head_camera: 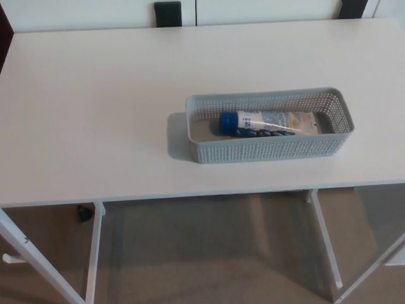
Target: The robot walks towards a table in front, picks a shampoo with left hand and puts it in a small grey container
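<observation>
A small grey perforated container [270, 148] stands on the white table [95, 114], right of the middle and near the front edge. Inside it lies the shampoo [266, 122], a white tube on its side with a blue cap pointing left. No part of either hand or arm shows in the head view.
The table's front edge runs across the picture at about two thirds of its height, with white legs [326, 240] and brown floor below. Two dark objects [168, 12] stand behind the far edge of the table.
</observation>
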Available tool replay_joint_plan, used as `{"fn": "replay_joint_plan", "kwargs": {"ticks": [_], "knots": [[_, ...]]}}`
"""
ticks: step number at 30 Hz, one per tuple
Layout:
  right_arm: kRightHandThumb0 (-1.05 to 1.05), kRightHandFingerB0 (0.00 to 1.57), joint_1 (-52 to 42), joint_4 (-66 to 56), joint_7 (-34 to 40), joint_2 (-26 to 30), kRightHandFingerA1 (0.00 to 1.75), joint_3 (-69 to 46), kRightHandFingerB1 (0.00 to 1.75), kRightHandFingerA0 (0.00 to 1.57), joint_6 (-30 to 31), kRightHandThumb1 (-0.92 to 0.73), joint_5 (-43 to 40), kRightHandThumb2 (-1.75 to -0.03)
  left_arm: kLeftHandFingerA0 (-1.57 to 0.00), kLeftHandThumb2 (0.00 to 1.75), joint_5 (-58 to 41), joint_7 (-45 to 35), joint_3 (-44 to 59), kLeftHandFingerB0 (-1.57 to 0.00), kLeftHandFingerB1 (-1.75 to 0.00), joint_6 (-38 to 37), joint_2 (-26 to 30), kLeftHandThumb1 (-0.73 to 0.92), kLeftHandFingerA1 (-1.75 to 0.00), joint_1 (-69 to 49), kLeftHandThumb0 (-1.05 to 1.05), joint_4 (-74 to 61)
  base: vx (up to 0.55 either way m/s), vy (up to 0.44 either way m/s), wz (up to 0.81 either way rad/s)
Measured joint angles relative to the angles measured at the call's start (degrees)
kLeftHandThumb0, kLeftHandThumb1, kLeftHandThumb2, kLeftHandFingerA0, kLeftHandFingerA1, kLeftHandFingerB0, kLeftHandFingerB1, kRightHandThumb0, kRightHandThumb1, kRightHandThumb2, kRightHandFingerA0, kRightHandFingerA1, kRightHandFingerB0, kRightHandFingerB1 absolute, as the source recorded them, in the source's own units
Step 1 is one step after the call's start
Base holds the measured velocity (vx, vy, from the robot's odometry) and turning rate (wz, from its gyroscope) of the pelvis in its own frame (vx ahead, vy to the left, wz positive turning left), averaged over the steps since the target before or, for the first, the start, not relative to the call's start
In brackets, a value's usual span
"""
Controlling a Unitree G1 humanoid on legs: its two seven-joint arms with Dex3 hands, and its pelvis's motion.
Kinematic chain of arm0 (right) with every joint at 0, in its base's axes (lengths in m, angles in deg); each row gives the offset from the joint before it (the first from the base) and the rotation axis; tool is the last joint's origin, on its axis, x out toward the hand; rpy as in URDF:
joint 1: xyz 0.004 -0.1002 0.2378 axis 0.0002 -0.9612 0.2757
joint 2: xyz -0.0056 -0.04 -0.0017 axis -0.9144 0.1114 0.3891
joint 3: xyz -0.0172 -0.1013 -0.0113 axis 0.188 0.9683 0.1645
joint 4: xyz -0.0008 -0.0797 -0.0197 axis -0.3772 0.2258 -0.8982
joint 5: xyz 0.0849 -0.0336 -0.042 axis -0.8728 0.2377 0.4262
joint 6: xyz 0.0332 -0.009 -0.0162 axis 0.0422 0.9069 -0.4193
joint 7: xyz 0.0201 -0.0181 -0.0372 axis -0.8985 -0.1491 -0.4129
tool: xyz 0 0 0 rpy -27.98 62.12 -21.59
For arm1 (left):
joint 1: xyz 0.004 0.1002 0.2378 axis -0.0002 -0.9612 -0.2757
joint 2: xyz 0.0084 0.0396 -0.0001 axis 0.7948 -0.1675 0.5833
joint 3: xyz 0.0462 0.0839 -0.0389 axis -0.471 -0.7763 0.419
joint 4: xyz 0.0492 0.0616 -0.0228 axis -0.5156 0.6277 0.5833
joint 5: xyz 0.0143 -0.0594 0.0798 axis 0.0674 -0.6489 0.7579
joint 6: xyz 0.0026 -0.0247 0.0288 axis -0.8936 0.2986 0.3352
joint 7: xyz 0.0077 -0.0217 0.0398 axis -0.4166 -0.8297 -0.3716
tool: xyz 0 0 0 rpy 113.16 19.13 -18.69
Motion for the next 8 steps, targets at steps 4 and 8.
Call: {"fn": "replay_joint_plan", "kwargs": {"ticks": [4, 8], "knots": [[-0.41, 0.57, 0.26, -0.03, 0.04, 0.13, 0.49, 0.44, 0.42, 0.69, -0.11, -0.61, 0.22, -0.59, -0.58, 0.87, -0.10, 0.46, 0.04, -0.29, -0.47, -0.01, -0.17, 0.58, -0.61, 0.04, -0.49, 0.18, 0.00, 0.000, 0.00], [-0.43, 0.57, 0.67, -0.01, 0.05, 0.16, 0.50, 0.51, 0.43, 0.70, -0.20, -0.59, 0.31, -0.59, -0.58, 0.88, -0.23, 0.52, 0.06, -0.27, -0.46, 0.00, -0.18, 0.57, -0.62, 0.59, -0.51, 0.29, 0.00, 0.000, 0.00]]}}
